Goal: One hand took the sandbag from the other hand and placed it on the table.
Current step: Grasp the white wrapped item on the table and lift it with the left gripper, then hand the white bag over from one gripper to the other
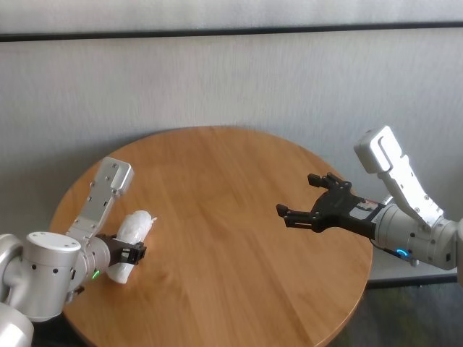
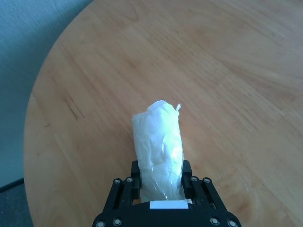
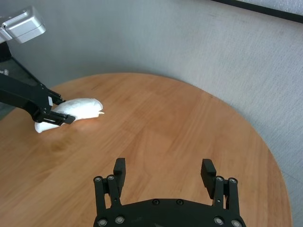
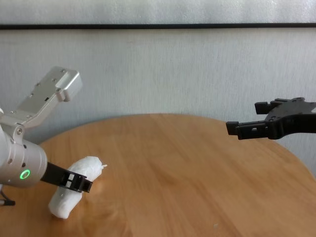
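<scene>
The white sandbag (image 1: pixel 137 228) lies tilted at the left side of the round wooden table (image 1: pixel 239 238), its lower end touching or almost touching the wood in the chest view (image 4: pixel 61 205). My left gripper (image 1: pixel 132 253), on the silver wrist with the green light, is shut around the sandbag's middle; the left wrist view shows the sandbag (image 2: pixel 158 142) between the fingers (image 2: pixel 136 172). My right gripper (image 1: pixel 297 195) is open and empty, hovering above the table's right half, pointing toward the left gripper and well apart from it. The right wrist view shows the sandbag (image 3: pixel 78 108) far ahead.
A grey wall (image 1: pixel 231 79) stands right behind the table. The table's middle (image 4: pixel 173 168) lies between the two grippers. The floor shows beyond the table's left edge (image 2: pixel 14 189).
</scene>
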Robot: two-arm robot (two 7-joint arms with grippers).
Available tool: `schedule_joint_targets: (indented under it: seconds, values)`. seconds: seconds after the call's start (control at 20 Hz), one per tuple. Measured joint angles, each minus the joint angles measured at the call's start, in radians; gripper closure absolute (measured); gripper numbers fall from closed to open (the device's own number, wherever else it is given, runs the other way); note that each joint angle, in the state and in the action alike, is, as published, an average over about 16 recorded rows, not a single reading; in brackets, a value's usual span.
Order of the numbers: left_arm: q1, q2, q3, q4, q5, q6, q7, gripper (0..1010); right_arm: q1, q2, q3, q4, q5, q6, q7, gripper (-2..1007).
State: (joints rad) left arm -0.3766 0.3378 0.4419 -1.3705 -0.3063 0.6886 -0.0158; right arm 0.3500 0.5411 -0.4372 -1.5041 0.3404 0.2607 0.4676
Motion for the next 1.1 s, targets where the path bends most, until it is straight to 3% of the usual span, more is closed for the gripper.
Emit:
schedule_joint_targets:
  seconds: [0.7, 0.9, 1.1]
  values:
    - [0.003, 0.003, 0.002, -0.005, 0.001, -0.011, -0.011, 505, 0.000, 0.000, 0.000, 0.000, 0.000, 0.000, 0.000, 4]
    - [0.006, 0.011, 0.006, -0.016, 0.007, -0.049, -0.035, 505, 0.000, 0.000, 0.000, 0.000, 0.000, 0.000, 0.000, 4]
    - [0.011, 0.018, 0.009, -0.033, 0.014, -0.125, -0.073, 505, 0.000, 0.000, 0.000, 0.000, 0.000, 0.000, 0.000, 4]
